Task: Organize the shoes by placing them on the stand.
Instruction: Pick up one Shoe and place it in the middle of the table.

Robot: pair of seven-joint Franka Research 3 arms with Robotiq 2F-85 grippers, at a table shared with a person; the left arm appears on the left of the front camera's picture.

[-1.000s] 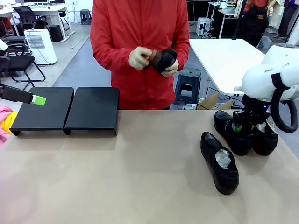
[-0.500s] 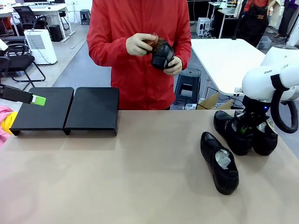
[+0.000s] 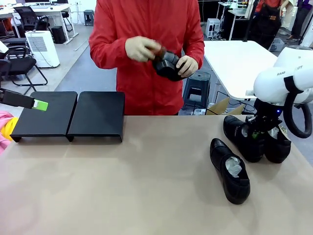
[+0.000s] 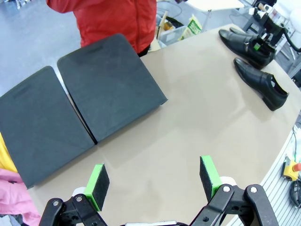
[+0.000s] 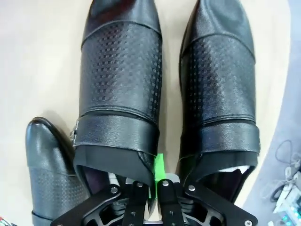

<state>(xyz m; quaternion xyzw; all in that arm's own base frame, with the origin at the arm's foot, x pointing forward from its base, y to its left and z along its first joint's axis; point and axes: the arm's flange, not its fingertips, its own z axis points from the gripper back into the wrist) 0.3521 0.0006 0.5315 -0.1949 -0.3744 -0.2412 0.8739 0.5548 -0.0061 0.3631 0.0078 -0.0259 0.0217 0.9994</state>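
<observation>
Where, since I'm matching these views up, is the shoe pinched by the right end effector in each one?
Front view: gripped shoe, right side, mid-height.
Left wrist view: top right corner.
Right wrist view: centre-left, toe upward, right end effector shut on its collar.
Shared landmark: the lone shoe beside it.

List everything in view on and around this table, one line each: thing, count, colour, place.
shoes on the table: three, glossy black, robot's right side: middle shoe, right shoe, near shoe.
held shoe: one, black, in the person's hands beyond the far edge.
stand: one, matte black, two panels, far left of the table, nothing on it.
table: one, beige.
cloth: pink and yellow, beside the stand's left end.
person: one, red jacket, far side.
left gripper: green pads, open, above the table near the stand.
right gripper: shut on the middle shoe's rim.
</observation>
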